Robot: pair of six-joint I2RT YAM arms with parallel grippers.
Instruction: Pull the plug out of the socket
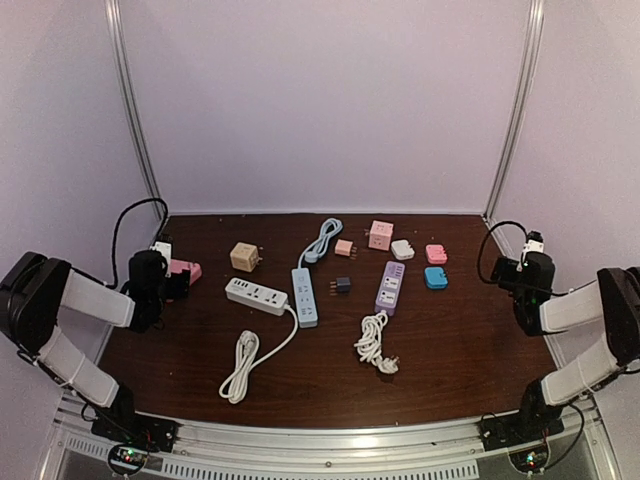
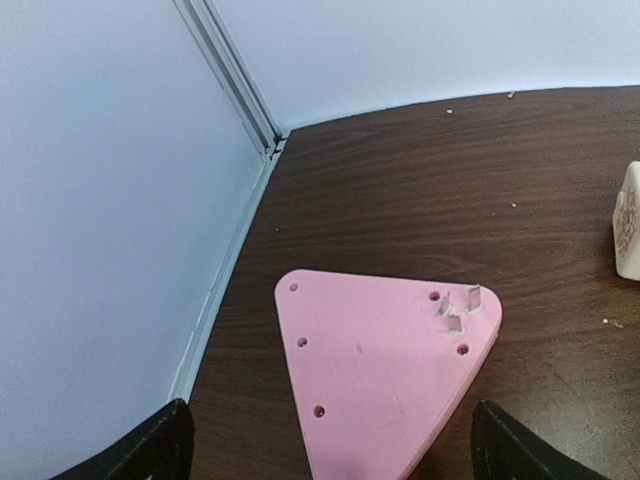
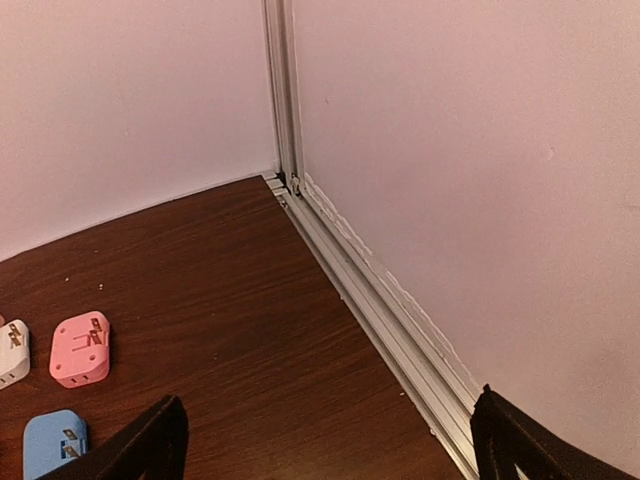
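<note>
Left end effector (image 2: 330, 445) is spread wide over the pink plug (image 2: 380, 370) lying prongs-up on the worktop (image 2: 450, 180). Right end effector (image 3: 328, 440) is spread apart too, by the corner.

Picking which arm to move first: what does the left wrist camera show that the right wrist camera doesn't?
Left wrist only: a pink triangular adapter, prongs up, in front of the open left gripper, and a cream cube at the right edge. Right wrist only: a small pink plug, a blue plug and a white plug at the left edge, ahead of the open right gripper. Both: brown table and a corner post; neither shows a power strip.
</note>
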